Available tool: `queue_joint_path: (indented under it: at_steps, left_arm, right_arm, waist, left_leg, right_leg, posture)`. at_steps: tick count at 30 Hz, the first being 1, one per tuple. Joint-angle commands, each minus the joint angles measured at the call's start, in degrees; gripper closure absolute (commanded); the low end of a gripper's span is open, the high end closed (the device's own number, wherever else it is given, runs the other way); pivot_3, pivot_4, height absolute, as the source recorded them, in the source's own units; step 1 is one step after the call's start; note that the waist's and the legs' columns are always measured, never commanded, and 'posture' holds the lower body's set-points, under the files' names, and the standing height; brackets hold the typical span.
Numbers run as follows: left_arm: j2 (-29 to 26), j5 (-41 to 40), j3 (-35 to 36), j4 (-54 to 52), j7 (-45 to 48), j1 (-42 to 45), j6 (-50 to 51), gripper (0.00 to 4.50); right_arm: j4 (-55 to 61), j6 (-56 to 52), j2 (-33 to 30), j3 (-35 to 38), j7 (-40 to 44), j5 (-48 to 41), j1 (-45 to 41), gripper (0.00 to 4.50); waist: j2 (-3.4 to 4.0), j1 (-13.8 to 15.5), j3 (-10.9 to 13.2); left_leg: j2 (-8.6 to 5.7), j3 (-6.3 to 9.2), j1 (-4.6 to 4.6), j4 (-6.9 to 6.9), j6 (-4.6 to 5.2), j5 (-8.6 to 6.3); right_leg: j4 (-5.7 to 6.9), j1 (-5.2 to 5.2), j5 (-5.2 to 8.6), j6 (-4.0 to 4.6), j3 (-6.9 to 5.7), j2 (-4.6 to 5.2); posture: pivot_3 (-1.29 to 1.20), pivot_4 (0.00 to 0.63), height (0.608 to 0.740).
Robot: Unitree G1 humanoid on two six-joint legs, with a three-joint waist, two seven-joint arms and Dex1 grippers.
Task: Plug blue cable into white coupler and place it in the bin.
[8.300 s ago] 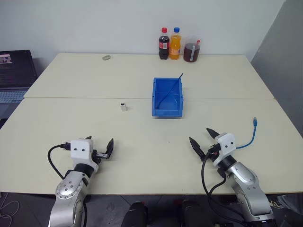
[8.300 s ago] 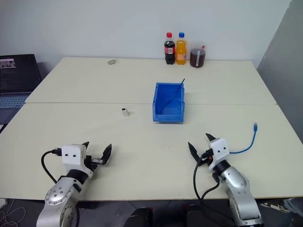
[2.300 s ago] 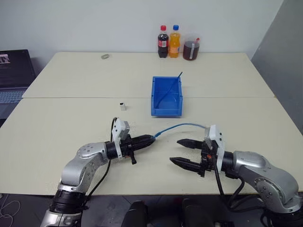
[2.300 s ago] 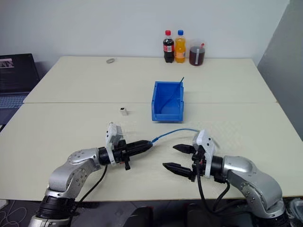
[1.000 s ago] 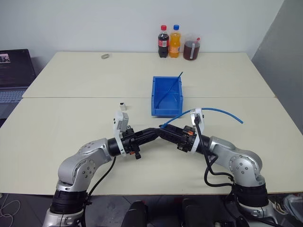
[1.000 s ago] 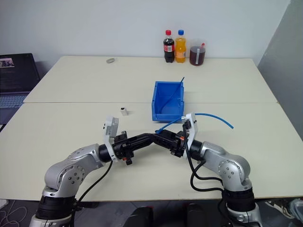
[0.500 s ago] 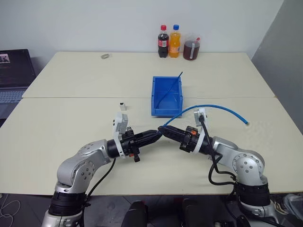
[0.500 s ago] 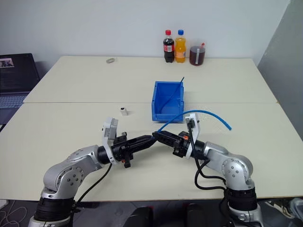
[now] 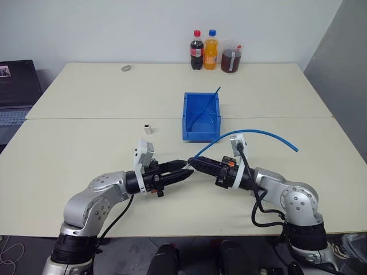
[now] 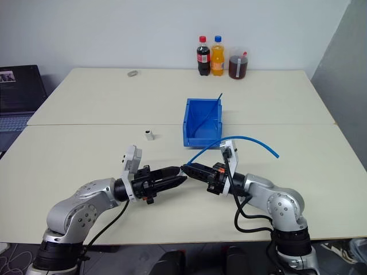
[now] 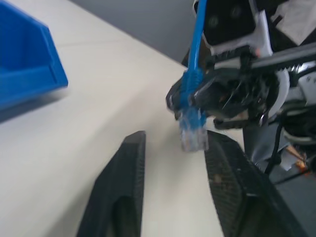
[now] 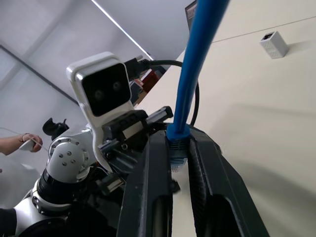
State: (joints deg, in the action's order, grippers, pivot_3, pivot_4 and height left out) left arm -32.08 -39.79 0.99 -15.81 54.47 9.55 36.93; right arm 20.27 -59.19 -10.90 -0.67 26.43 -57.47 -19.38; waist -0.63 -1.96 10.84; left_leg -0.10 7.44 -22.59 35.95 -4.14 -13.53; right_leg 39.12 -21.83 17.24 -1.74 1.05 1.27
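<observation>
Because the plug end has to be steered into a socket, the right claw (image 9: 193,162) is clenched on the blue cable (image 9: 252,132) right behind its clear-blue plug (image 11: 193,135), leaving the tip free and pointing toward the left arm. The left claw (image 9: 182,173) sits just beside it, fingers (image 11: 121,187) parted and released, with the plug hanging between them untouched; it looks like a hand-over that frees the left arm to fetch the other part. Both claws hover low over the near half of the desk (image 9: 69,154), tip to tip.

From the grip the cable rises and arches away to the robot's right, its far end (image 9: 296,148) hanging free above the desk. It is thin, light blue and springy enough to hold that bow, so the loose end will likely swing when the arm moves.

Farther back, the white coupler (image 9: 148,129) lies alone on the desk, a tiny boxy block well apart from both claws, not yet picked up. Beyond it to the right stands the bin (image 9: 187,134), bright blue, with a darker thin strand (image 9: 207,107) leaning inside it. The plugging step has not yet been done.
</observation>
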Motion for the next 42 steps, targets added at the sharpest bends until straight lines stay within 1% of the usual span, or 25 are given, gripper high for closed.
queue_joint_path:
  at_steps: [1, 5, 9, 10, 12, 14, 17, 19, 23, 26, 27, 29, 31, 42]
  left_arm:
    - [-1.1, 1.4, 1.3, -1.6, 0.1, -1.6, -2.6, 1.65]
    - [-2.3, 2.7, 3.1, -2.3, -0.6, -4.1, -3.9, 0.68]
    - [-4.1, 8.9, 4.2, -2.5, -2.6, -8.6, -10.2, 0.0]
    - [-4.1, 10.2, 4.9, -2.1, -3.7, -9.8, -11.7, 0.0]
    - [-2.4, 14.6, 6.6, 0.2, -9.3, -10.9, -15.9, 0.0]
    - [-0.3, 19.0, 7.7, 2.8, -15.5, -10.6, -19.3, 0.0]
    - [2.9, 22.4, 8.0, 5.2, -21.8, -8.8, -21.1, 0.0]
    - [4.7, 26.1, 6.9, 6.5, -28.3, -5.9, -18.0, 0.0]
    - [8.4, 28.0, 8.0, 10.5, -35.7, 0.0, -14.4, 0.0]
    - [9.8, 28.3, 8.6, 13.3, -38.5, 3.8, -12.8, 0.0]
    - [10.5, 28.0, 8.9, 14.8, -39.7, 6.3, -11.7, 0.0]
    - [10.7, 28.8, 8.2, 17.4, -41.0, 10.3, -10.4, 0.0]
    - [10.7, 29.3, 7.6, 18.8, -41.4, 12.6, -9.8, 0.0]
    - [11.0, 31.0, 5.5, 26.9, -41.6, 19.9, -8.4, 0.0]
  right_arm:
    - [2.5, 2.0, -0.2, -0.2, 1.3, -0.5, -0.6, 4.34]
    - [2.4, 3.5, -1.7, -0.5, 2.3, 1.0, -0.8, 4.35]
    - [3.6, 6.5, -6.2, -2.3, 5.0, 5.9, -0.7, 4.35]
    - [3.9, 7.8, -7.6, -3.1, 5.9, 7.7, -0.6, 4.35]
    - [4.2, 9.9, -9.4, -4.1, 7.0, 10.4, -0.3, 4.35]
    - [4.1, 11.6, -10.5, -4.7, 8.0, 12.0, -0.2, 4.35]
    - [3.7, 13.9, -11.6, -5.7, 9.3, 14.6, -0.3, 4.35]
    - [3.5, 14.9, -11.8, -6.2, 9.9, 15.6, -0.5, 4.35]
    - [3.3, 15.8, -11.9, -6.8, 10.8, 16.9, -0.9, 4.35]
    - [3.2, 16.1, -12.0, -6.8, 11.1, 17.4, -1.1, 4.35]
    - [3.3, 16.1, -12.0, -6.7, 11.1, 17.4, -1.1, 4.35]
    - [3.4, 16.1, -12.0, -6.4, 11.2, 17.6, -1.2, 4.35]
    - [3.4, 16.1, -11.9, -6.4, 11.2, 17.8, -1.3, 4.35]
    - [4.1, 16.0, -11.5, -6.0, 10.6, 17.9, -1.0, 4.35]
  waist:
    - [0.0, 0.1, 0.0]
    - [0.0, 0.1, 0.0]
    - [0.0, 0.1, 0.0]
    - [0.01, 0.1, 0.0]
    - [0.0, 0.1, 0.0]
    - [0.0, 0.2, 0.0]
    - [-0.01, 0.2, 0.0]
    - [-0.01, 0.5, 0.0]
    - [-0.12, 0.4, -0.1]
    - [-0.15, 0.3, -0.1]
    - [-0.14, 0.3, -0.1]
    - [-0.19, 0.3, -0.1]
    - [-0.2, 0.3, -0.1]
    - [-0.21, 0.2, -0.1]
  left_leg:
    - [0.0, 0.02, -0.02, 0.0, 0.0, 0.0]
    - [-0.01, 0.02, -0.04, 0.02, 0.0, 0.0]
    - [0.0, 0.0, -0.04, 0.0, 0.0, 0.0]
    - [0.0, -0.01, -0.04, -0.01, 0.0, 0.0]
    - [0.0, -0.01, -0.08, -0.02, 0.0, 0.0]
    - [0.01, 0.0, -0.12, -0.01, 0.0, 0.0]
    - [0.02, 0.03, -0.13, 0.01, 0.0, 0.0]
    - [-0.02, 0.02, -0.14, 0.02, 0.0, 0.0]
    - [-0.09, 0.08, -0.21, 0.07, 0.0, 0.0]
    - [-0.1, 0.06, -0.2, 0.08, -0.01, 0.0]
    - [-0.08, 0.08, -0.21, 0.08, -0.01, 0.0]
    - [-0.1, 0.1, -0.24, 0.09, -0.01, 0.01]
    - [-0.1, 0.1, -0.23, 0.09, -0.01, 0.01]
    - [-0.12, 0.07, -0.24, 0.09, -0.03, 0.02]
  right_leg:
    - [0.0, -0.01, 0.0, 0.0, -0.02, 0.0]
    - [-0.02, -0.01, 0.0, 0.0, -0.02, 0.01]
    - [-0.03, -0.03, 0.0, 0.0, -0.01, 0.01]
    - [-0.04, -0.04, 0.0, 0.0, 0.0, 0.01]
    - [-0.04, -0.09, 0.0, 0.0, 0.02, 0.02]
    - [-0.04, -0.14, 0.0, 0.0, 0.0, 0.02]
    - [-0.03, -0.14, 0.0, -0.01, -0.03, 0.02]
    - [-0.03, -0.14, -0.01, -0.02, -0.02, 0.04]
    - [-0.04, -0.13, -0.05, -0.09, -0.08, 0.07]
    - [-0.03, -0.12, -0.06, -0.09, -0.07, 0.08]
    - [-0.04, -0.12, -0.06, -0.09, -0.08, 0.07]
    - [-0.01, -0.15, -0.06, -0.09, -0.11, 0.07]
    - [0.02, -0.15, -0.06, -0.09, -0.12, 0.06]
    - [-0.01, -0.16, -0.07, -0.09, -0.09, 0.1]
  posture:
    - [0.0, 0.15, 0.74]
    - [0.0, 0.15, 0.74]
    - [0.0, 0.15, 0.74]
    - [0.0, 0.15, 0.74]
    - [0.0, 0.15, 0.74]
    - [0.0, 0.15, 0.74]
    - [0.0, 0.15, 0.74]
    - [0.0, 0.15, 0.74]
    - [0.0, 0.15, 0.74]
    - [0.0, 0.15, 0.74]
    - [0.0, 0.15, 0.74]
    - [0.0, 0.15, 0.74]
    - [0.0, 0.15, 0.74]
    - [0.0, 0.15, 0.74]
